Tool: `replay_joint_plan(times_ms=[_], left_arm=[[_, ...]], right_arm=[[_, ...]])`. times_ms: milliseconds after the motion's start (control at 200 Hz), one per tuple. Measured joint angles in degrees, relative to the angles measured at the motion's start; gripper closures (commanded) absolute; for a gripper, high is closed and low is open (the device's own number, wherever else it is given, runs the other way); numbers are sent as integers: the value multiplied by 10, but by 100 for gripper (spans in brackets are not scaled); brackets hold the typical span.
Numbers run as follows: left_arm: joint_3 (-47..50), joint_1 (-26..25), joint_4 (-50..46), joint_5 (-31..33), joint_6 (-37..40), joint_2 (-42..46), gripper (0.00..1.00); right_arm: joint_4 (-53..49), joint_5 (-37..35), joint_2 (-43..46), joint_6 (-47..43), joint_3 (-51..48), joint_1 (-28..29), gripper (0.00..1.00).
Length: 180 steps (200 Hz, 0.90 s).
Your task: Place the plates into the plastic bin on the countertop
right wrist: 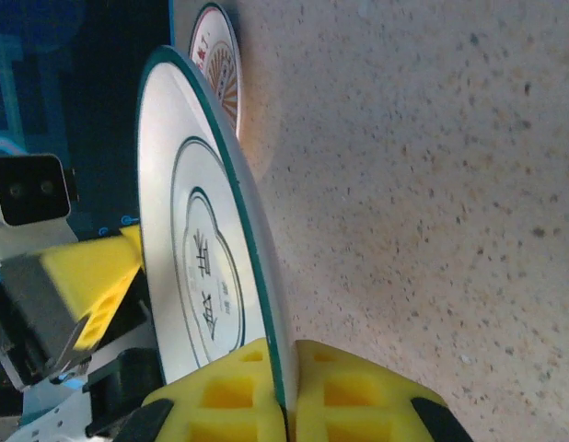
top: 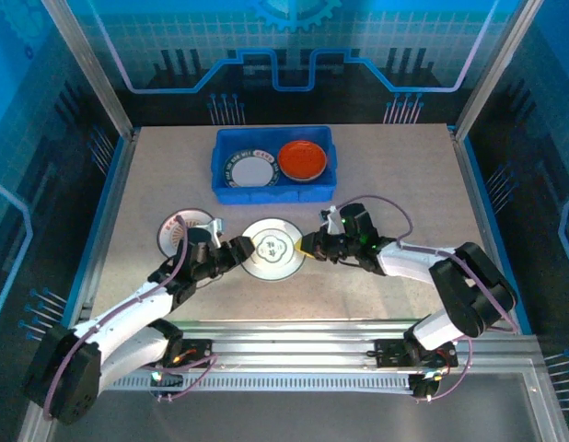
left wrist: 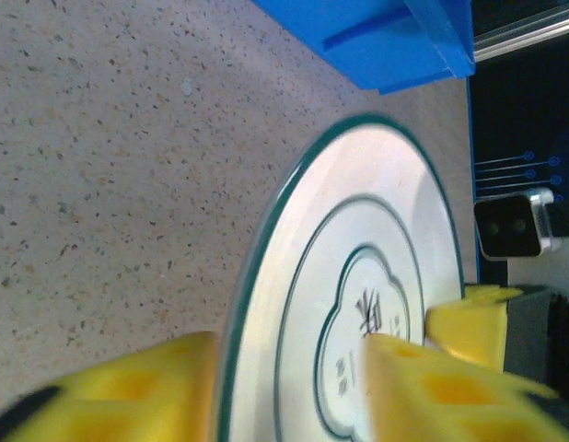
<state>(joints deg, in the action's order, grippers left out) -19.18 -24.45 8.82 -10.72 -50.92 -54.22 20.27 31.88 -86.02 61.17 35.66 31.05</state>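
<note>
blue bin (top: 271, 195) beyond white plate (top: 273, 249), patterned plate (top: 176, 230) leftward

Left arm (top: 128, 318), right arm (top: 423, 262): white link shells, black joint housings, black bases. Thin purple-grey cable (top: 386, 198) runs along each arm. Left gripper (top: 240, 249), right gripper (top: 307, 247): black bodies. Finger pads (right wrist: 238, 391) bright yellow with square moulded recesses. Wrist camera (left wrist: 513, 226): pale box with two dark lenses. Small green light (top: 365, 241) near right wrist.
</note>
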Motion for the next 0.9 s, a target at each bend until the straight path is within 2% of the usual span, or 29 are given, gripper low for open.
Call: replay_joint_plan(times_ms=[280, 580, 750, 901], left_arm=[[0, 0, -75, 25, 11, 94, 1], [35, 0, -139, 30, 24, 180, 1], [45, 0, -157, 30, 24, 200, 1], [45, 0, -157, 30, 24, 202, 1]], right_arm=[[-174, -59, 44, -84, 99, -35, 100], [-318, -151, 49, -168, 280, -57, 100], [-344, -197, 3, -197, 403, -60, 100], [-348, -204, -72, -200, 490, -68, 100]])
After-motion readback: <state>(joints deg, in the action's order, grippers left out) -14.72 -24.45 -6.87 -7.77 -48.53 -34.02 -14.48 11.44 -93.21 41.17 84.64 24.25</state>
